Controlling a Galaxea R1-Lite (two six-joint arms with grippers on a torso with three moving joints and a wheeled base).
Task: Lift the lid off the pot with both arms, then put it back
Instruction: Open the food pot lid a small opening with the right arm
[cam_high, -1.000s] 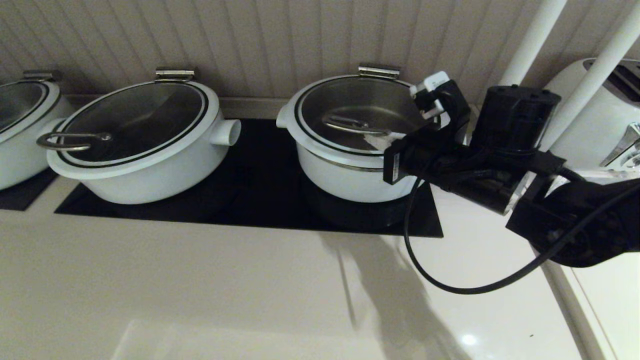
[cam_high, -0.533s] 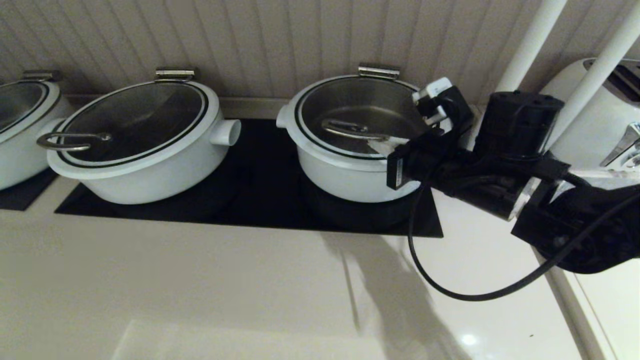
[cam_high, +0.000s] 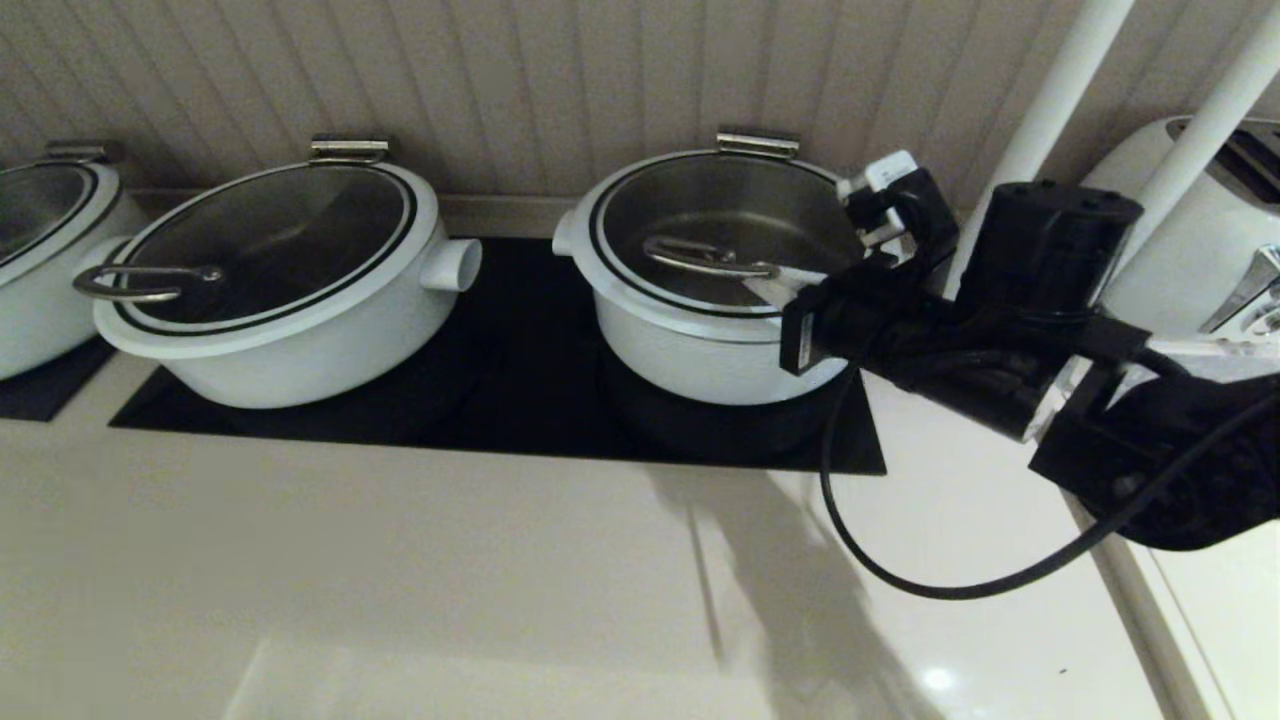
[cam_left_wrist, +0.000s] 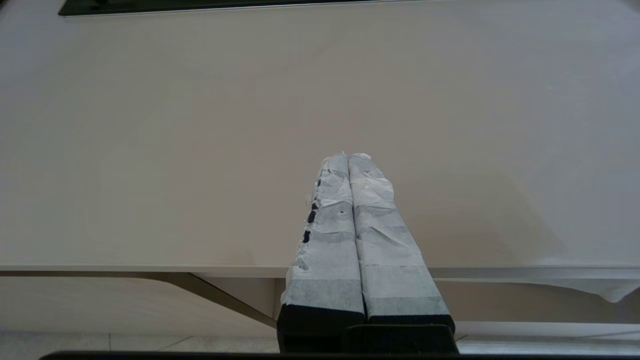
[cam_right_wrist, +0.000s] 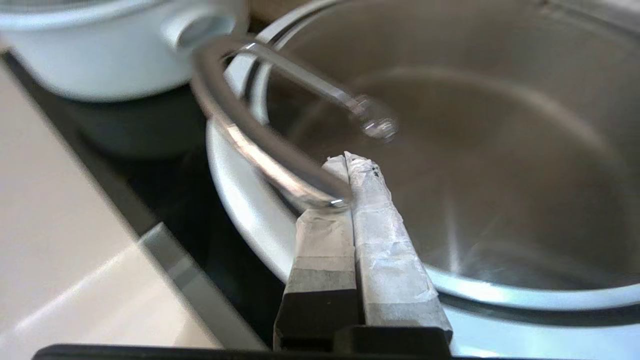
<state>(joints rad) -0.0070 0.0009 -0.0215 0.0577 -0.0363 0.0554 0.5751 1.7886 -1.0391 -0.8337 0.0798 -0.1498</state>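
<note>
Sitting closed under its lid, the pot shows bare steel inside

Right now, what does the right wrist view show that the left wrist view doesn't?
Right wrist only: the right gripper, fingers pressed together under the lid's steel handle, over the lid on the pot.
Left wrist only: the left gripper, fingers together, above bare countertop.
Both: taped fingers, pale countertop, a strip of black cooktop.
</note>
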